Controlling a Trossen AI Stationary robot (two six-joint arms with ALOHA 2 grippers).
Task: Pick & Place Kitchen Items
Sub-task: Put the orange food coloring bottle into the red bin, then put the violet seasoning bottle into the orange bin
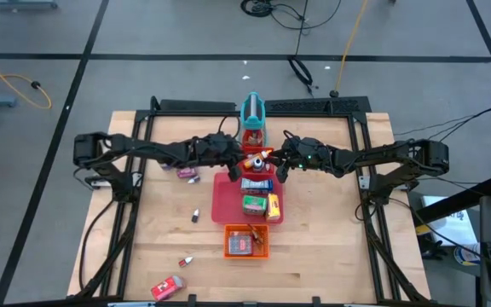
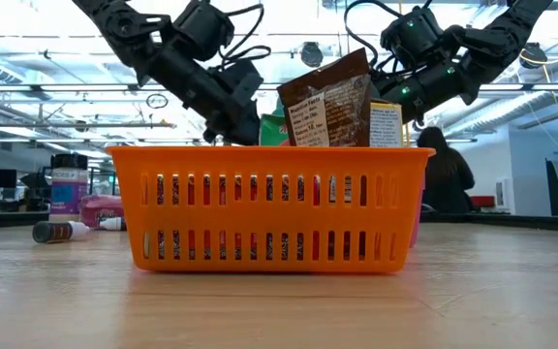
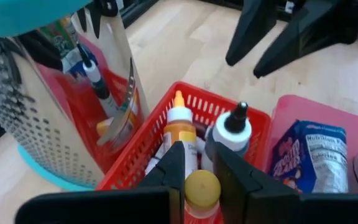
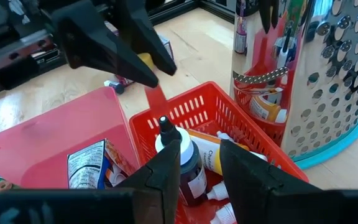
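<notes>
Left gripper [image 3: 201, 180] pinches a small yellow-capped bottle [image 3: 202, 190], raised over the small red slotted plastic basket [image 3: 253, 121] of tiny bottles beside the steel grater on its teal stand [image 3: 39, 118]. Right gripper [image 4: 199, 165] hovers opposite, fingers parted, empty.

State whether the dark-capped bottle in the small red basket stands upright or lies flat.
Upright: the bottle has its black nozzle pointing up in both wrist views, leaning slightly, while an orange-capped bottle lies flat beside it in the basket.
</notes>
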